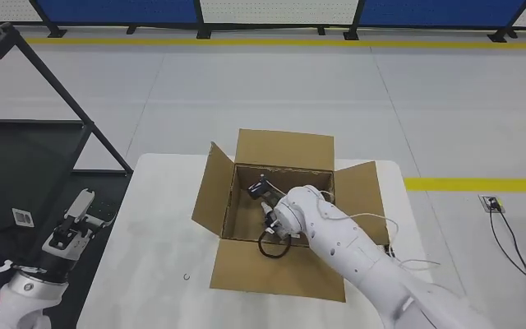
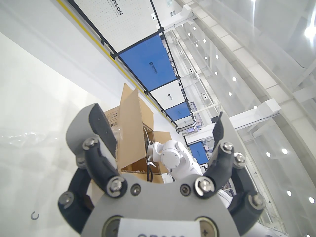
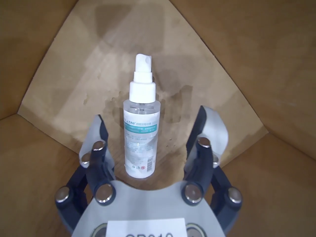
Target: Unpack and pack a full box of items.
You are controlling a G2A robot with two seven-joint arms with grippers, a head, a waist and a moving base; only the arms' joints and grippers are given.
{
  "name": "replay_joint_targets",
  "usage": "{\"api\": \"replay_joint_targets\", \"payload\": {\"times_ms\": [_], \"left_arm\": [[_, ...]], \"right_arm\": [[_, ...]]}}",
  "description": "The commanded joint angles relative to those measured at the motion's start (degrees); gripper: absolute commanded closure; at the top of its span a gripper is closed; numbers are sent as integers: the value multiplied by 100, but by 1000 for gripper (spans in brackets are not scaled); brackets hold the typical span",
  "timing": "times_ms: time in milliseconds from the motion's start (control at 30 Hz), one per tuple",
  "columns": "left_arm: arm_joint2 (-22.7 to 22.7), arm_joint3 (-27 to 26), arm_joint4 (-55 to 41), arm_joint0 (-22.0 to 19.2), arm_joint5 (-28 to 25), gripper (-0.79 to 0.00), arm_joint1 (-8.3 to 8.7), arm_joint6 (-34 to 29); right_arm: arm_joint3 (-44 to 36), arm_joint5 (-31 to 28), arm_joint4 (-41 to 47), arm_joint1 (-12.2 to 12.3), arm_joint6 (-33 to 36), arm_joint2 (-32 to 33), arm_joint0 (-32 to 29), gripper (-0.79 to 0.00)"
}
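An open cardboard box (image 1: 246, 271) stands in the middle of the white table (image 1: 156, 247) with its flaps spread outward. My right gripper (image 1: 265, 207) is down inside it. In the right wrist view a clear spray bottle (image 3: 140, 134) with a white pump top and a teal label lies on the box floor. My right gripper (image 3: 153, 115) is open around the bottle's body, one finger on each side, without touching it. My left gripper (image 1: 79, 206) hangs off the table's left edge. It is open and empty (image 2: 158, 114), and faces the box (image 2: 130, 129).
A small dark C-shaped ring (image 1: 187, 276) lies on the table left of the box. A black metal frame (image 1: 49, 123) stands beside the table's left side. The box walls (image 3: 49, 25) close in around the right gripper.
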Motion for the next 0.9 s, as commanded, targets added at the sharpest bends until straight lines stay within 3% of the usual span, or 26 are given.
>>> {"api": "replay_joint_targets", "payload": {"times_ms": [0, 100, 133, 167, 367, 500, 667, 867], "left_arm": [[0, 0, 0, 0, 0, -785, 0, 0], [0, 0, 0, 0, 0, -785, 0, 0], [0, 0, 0, 0, 0, -785, 0, 0], [0, 0, 0, 0, 0, -785, 0, 0], [0, 0, 0, 0, 0, -785, 0, 0], [0, 0, 0, 0, 0, -785, 0, 0], [0, 0, 0, 0, 0, -785, 0, 0], [0, 0, 0, 0, 0, -785, 0, 0]], "right_arm": [[164, -21, 30, -76, 4, -10, 26, -385], [417, -102, 94, -191, 8, -9, 71, -228], [492, -143, 133, -223, -3, 6, 91, -92], [580, -189, 160, -259, -29, 30, 132, -6], [612, -476, 327, -261, -237, 300, 341, 0], [116, -671, 342, -24, -450, 717, 415, 0], [-1736, -511, -40, 624, -232, 1733, -86, 0], [-5563, -282, -925, 1460, 738, 3810, -2164, 0]]}}
